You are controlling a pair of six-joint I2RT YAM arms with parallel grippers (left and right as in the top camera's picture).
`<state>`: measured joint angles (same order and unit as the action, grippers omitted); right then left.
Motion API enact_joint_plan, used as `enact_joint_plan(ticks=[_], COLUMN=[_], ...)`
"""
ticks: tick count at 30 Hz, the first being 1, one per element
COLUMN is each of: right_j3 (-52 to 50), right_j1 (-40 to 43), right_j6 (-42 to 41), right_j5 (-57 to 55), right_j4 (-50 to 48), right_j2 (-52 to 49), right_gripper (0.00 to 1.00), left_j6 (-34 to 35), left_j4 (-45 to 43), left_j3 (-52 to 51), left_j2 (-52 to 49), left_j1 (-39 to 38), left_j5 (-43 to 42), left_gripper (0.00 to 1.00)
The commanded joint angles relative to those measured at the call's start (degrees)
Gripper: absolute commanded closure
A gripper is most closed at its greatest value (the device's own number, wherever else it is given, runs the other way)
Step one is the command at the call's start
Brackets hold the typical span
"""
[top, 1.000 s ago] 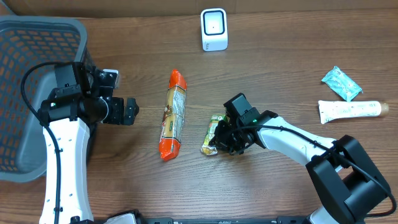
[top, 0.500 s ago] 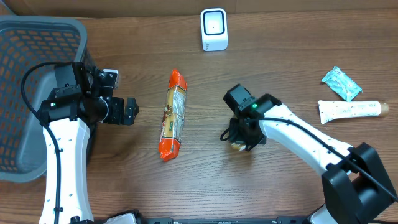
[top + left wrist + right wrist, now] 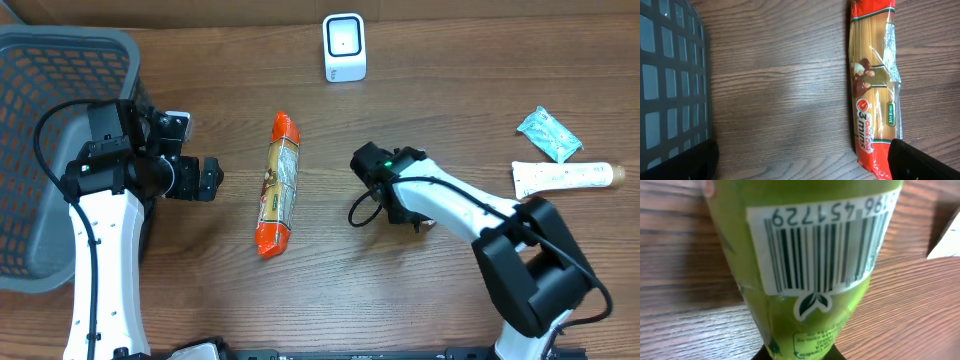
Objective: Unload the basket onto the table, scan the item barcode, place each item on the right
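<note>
From above, the left gripper stands wide open and empty at centre left beside the basket, a pasta packet lies mid-frame, the scanner sits at top centre, and the right gripper is just right of centre, its load hidden beneath it. The left wrist view has the pasta packet down its right side. In the right wrist view the right gripper is pinched nearly shut on a green packet, its barcode filling the upper middle.
</note>
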<state>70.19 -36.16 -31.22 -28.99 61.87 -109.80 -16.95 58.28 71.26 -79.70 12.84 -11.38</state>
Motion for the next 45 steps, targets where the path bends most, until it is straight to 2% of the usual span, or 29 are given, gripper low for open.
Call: enact_joint_plan(ticks=[1,5,8,12,19,21,22,23,24,25,30,34,45], right_j3=[1.0,1.0,1.0,1.0,4.5,8.0,9.1,9.8,10.4,10.6,10.0,4.9,-7.5], right_j1=[-1.0,-3.1,-5.3,-7.7,-8.4,-6.8,-5.9,-5.2,-4.0,-2.9,2.8,6.5,7.5], right_j6=[1.5,1.8,3.9,3.9,3.0,3.0,3.0,3.0,3.4,4.4,12.2,21.2,25.3], right_j5=[-1.6,1.0,7.3,9.9,12.6,12.6,12.6,12.6,12.6,12.7,18.6,26.7,27.6], right_j4=[-0.1,0.2,-0.2,-0.7,2.8,5.2,6.0,6.5,7.2,7.5,7.2,1.5,-9.9], right_j2=[-2.4,-2.4,-2.4,-2.4,-0.7,2.4,3.6,4.6,5.9,6.8,7.6,7.6,7.6], right_gripper=[0.94,0.81,0.64,0.43,0.41,0.36,0.30,0.23,0.11,0.04,0.02,0.01,0.03], left_j6=[-1.1,-1.1,-1.1,-1.1,-1.1,-1.1,-1.1,-1.1,-1.1,-1.1,-1.1,-1.1,-1.1], left_j4=[0.0,0.0,0.0,0.0,0.0,0.0,0.0,0.0,0.0,0.0,0.0,0.0,0.0], left_j3=[1.0,1.0,1.0,1.0,1.0,1.0,1.0,1.0,1.0,1.0,1.0,1.0,1.0], left_j2=[-0.3,-0.3,-0.3,-0.3,-0.3,-0.3,-0.3,-0.3,-0.3,-0.3,-0.3,-0.3,-0.3], left_j1=[-0.1,-0.1,-0.1,-0.1,-0.1,-0.1,-0.1,-0.1,-0.1,-0.1,-0.1,-0.1,-0.1], left_j5=[-0.5,-0.5,-0.5,-0.5,-0.5,-0.5,-0.5,-0.5,-0.5,-0.5,-0.5,-0.5,-0.5], left_gripper=[0.00,0.00,0.00,0.00,0.00,0.00,0.00,0.00,0.00,0.00,0.01,0.00,0.00])
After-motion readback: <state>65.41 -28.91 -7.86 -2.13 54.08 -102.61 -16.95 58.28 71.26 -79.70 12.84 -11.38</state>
